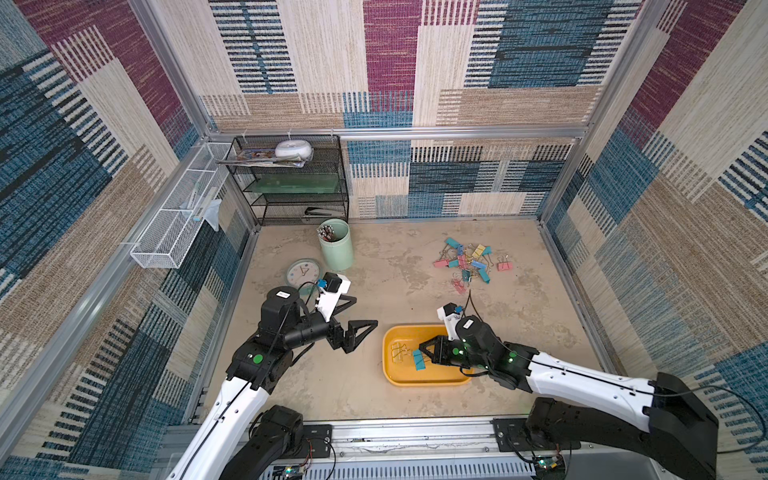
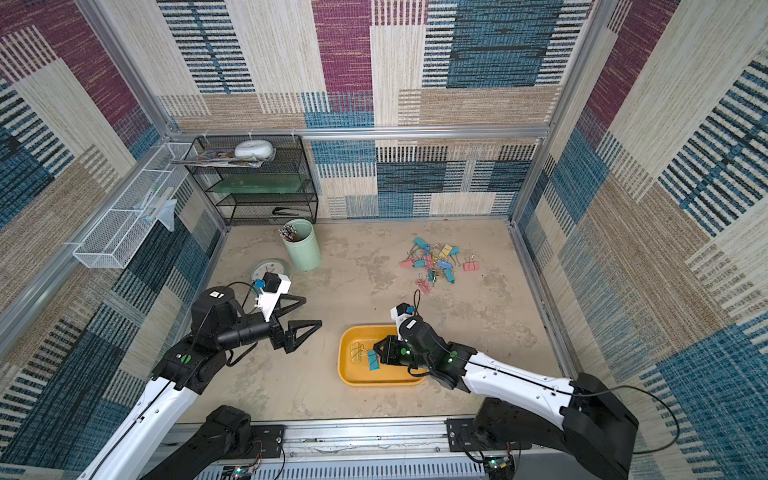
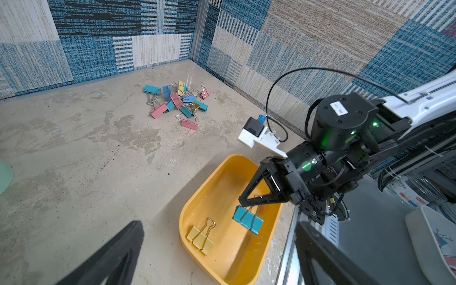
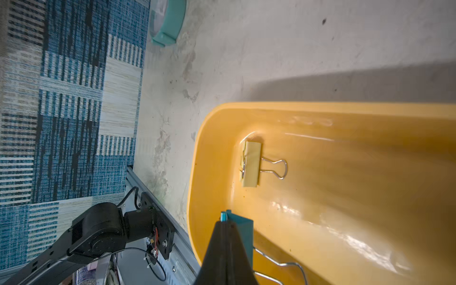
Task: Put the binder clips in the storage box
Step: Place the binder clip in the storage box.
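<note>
The binder clips (image 1: 469, 262) lie in a loose pile of teal, blue, pink and yellow at the far right of the floor, also seen in the left wrist view (image 3: 177, 101). The storage box (image 1: 395, 376) is a yellow-orange tray near the front. One yellow clip (image 3: 201, 240) lies flat inside it. My right gripper (image 1: 422, 347) is over the tray, shut on the body of a teal clip (image 3: 248, 220), which hangs above the tray floor. My left gripper (image 1: 365, 311) stands open and empty, left of the tray.
A mint-green cup (image 1: 336, 245) of pens and a round clock (image 1: 303, 272) stand at the back left. Behind them are a black mesh shelf (image 1: 291, 183) and a white wire basket (image 1: 174, 232) on the left wall. Bare floor separates the pile from the tray.
</note>
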Available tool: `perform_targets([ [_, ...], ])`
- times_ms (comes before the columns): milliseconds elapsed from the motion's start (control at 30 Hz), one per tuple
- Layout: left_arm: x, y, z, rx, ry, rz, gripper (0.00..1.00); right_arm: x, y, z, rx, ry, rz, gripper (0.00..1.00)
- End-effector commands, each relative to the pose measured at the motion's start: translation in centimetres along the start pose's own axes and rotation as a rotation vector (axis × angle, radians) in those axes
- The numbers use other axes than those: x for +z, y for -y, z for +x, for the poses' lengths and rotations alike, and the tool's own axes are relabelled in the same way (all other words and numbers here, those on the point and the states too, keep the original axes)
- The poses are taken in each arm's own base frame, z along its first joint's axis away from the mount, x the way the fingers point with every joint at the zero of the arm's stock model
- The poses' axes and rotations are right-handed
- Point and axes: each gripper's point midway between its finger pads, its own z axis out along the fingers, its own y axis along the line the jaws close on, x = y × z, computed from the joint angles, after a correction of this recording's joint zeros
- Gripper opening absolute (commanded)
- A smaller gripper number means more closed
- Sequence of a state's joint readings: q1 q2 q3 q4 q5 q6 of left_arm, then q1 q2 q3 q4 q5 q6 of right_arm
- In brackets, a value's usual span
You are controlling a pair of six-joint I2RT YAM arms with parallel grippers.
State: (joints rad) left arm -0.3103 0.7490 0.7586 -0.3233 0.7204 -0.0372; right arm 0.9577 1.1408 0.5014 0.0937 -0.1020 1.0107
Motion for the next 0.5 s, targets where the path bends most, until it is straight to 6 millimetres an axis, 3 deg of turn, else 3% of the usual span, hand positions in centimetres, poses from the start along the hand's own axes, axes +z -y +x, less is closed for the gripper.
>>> perform_targets([
  [0,0.0,-0.1,-0.5,0.031,0.019,-0.006,0.99,1.6,-1.2,-1.1,0.035,0.059,-0.025,0.00],
  [167,0.1,-0.2,-0.3,0.016,0.013,-0.006,1.00,4.0,-1.1,0.0,0.075,0.043,-0.017,0.00],
  [467,-0.1,-0.3,-0.5,0.027,0.024,-0.023,1.00,5.8,0.5,2.2,0.093,0.029,0.070,0.00],
])
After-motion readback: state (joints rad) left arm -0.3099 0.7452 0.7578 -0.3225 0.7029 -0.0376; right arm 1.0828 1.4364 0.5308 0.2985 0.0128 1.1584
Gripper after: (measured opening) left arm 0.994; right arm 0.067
